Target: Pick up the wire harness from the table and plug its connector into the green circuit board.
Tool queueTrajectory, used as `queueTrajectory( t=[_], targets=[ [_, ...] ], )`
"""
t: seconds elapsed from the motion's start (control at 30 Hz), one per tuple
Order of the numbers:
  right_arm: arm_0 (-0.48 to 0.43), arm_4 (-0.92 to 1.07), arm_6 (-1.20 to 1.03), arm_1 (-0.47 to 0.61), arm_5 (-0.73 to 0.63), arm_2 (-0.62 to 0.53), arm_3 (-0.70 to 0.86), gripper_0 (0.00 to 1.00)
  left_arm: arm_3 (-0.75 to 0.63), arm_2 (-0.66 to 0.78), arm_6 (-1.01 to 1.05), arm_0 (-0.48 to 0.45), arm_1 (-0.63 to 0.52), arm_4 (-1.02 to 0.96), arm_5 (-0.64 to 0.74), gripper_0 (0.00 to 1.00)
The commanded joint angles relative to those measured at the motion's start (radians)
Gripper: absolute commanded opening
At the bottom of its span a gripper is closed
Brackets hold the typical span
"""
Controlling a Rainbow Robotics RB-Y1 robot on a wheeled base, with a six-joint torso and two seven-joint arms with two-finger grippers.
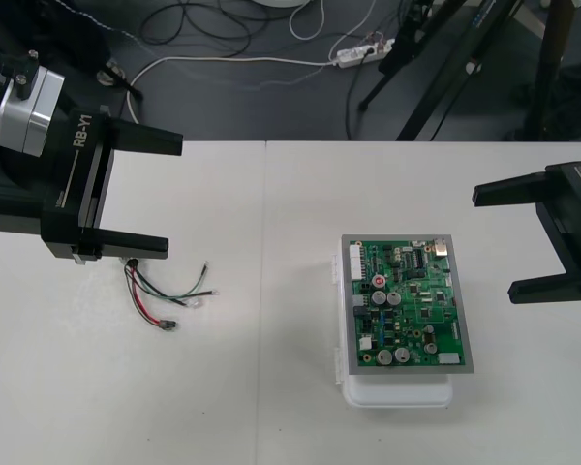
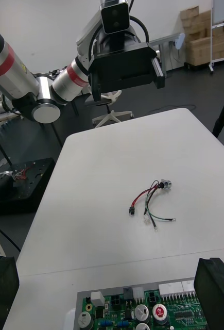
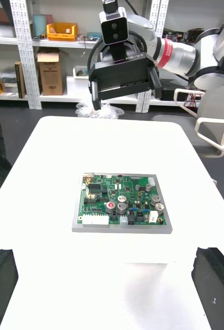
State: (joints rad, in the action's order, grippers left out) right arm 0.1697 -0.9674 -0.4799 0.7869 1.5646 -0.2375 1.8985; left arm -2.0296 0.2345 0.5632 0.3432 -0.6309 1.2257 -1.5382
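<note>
Harness (image 1: pixel 165 291) lies loose on the surface (image 1: pixel 271 407) just beside the wide-apart left gripper (image 1: pixel 170 195), which should straddle the wires near the black plug (image 1: pixel 168 325) before closing, while the right gripper (image 1: pixel 494 242), also apart, waits beside the green circuit board (image 1: pixel 407 302).

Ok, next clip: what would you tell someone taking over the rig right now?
Left gripper: open, at the table's left side, next to the harness, holding nothing.
Right gripper: open, to the right of the board.
The harness lies loose on the table left of the board. Its plug is not in the board.
Done: nothing yet.
Left: grasp the harness, carry it over and plug it in.
</note>
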Motion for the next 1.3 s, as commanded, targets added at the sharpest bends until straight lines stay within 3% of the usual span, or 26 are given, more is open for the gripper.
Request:
queueTrajectory(
  t=[0.03, 1.3],
  targets=[
    [-0.007, 0.004, 0.044, 0.006, 0.006, -0.031, 0.002, 1.0, -0.006, 0.022, 0.004, 0.033, 0.005, -0.014, -0.011, 1.0],
    [-0.007, 0.004, 0.044, 0.006, 0.006, -0.031, 0.002, 1.0, -0.006, 0.022, 0.004, 0.033, 0.005, -0.014, -0.011, 1.0]
  ],
)
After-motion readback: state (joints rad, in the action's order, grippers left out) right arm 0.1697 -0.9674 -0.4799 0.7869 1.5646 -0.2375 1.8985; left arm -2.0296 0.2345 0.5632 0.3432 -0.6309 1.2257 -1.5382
